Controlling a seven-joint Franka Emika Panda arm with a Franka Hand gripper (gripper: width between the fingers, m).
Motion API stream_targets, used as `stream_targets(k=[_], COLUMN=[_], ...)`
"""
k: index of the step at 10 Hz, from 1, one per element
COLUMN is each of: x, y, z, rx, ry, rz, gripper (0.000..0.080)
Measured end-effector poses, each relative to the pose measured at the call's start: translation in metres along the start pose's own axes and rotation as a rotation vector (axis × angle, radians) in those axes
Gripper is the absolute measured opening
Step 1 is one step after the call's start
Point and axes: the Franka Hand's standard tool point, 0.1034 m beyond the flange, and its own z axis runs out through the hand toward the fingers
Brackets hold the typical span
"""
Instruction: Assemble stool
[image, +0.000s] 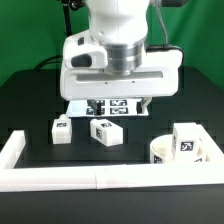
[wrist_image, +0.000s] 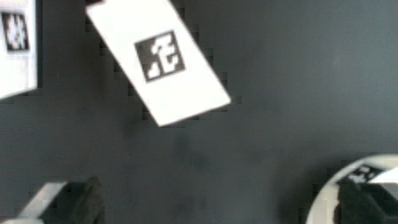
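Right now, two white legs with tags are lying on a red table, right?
Not quite. The table is black, not red. The exterior view shows it, with one white leg and a second leg lying on it, both with tags.

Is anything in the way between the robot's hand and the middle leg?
Nothing visible is. The open gripper hangs just behind and above the middle leg, and only black table shows between them.

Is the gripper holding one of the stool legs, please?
No, the gripper is open and empty; the nearest leg lies on the table.
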Motion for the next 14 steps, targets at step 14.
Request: stream_targets(k=[14], x=[-0.007], y=[0.014], z=[0.064], rx=[-0.055], ry=[-0.255], rz=[-0.100], gripper=[0.0649])
